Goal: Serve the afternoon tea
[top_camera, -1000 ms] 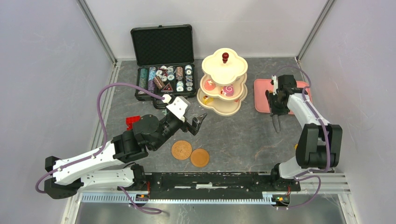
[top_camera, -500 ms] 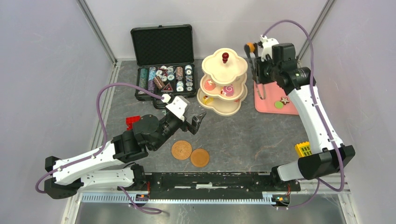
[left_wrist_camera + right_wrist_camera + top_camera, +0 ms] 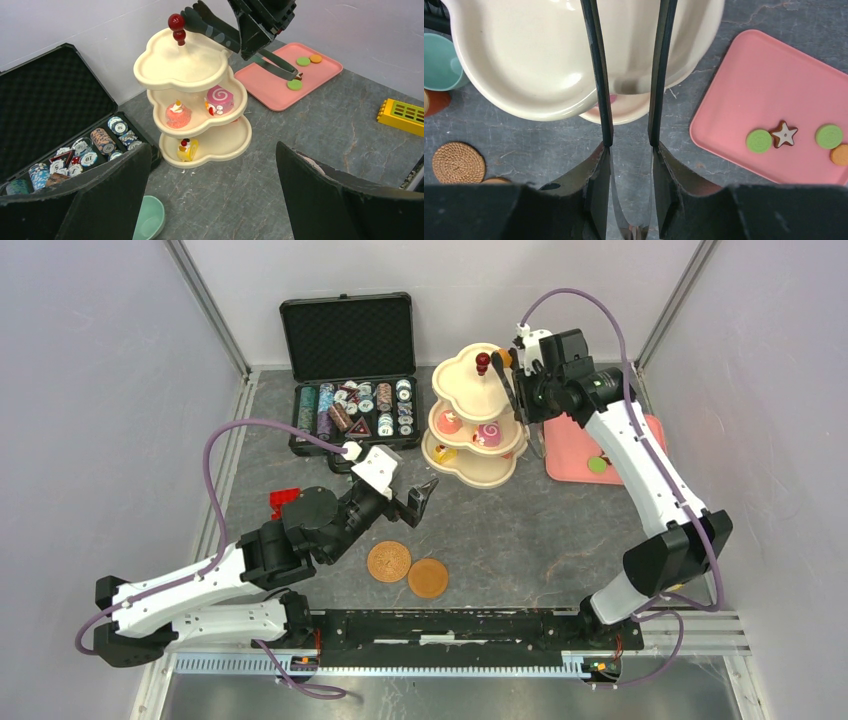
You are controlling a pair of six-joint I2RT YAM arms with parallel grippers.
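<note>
Both right gripper [image 3: 630,150] fingers [image 3: 594,190] pinch tongs [image 3: 597,75] over the stand [image 3: 524,60]

In the right wrist view the tongs [image 3: 596,75] run off the top edge, tips unseen; the teal cup [image 3: 441,62] and brown cup [image 3: 436,101] are cut at the left edge
</note>
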